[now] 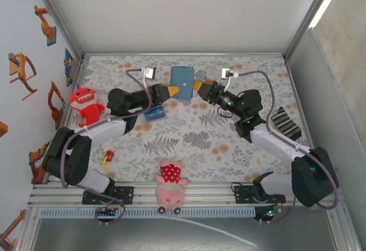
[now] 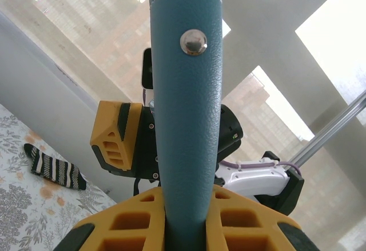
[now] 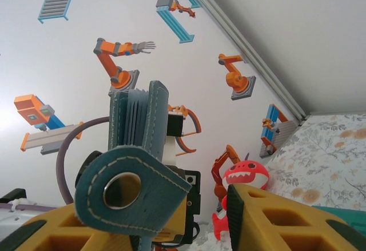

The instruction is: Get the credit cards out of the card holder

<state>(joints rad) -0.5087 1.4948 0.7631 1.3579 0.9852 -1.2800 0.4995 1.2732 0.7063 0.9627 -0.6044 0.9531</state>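
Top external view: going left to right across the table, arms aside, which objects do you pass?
Red monster plush → small red and yellow toy → teal striped block → card holder → striped sock. The pink plush is left out, since it overlaps the block and the holder sideways.

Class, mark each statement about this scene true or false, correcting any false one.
1. The left tool clamps the card holder. True.
2. The striped sock lies next to the right arm. True.
3. The card holder lies flat beside the striped sock. False: it is held up in the left tool, apart from the sock.
4. The pink plush toy sits at the far edge. False: it sits at the near edge.
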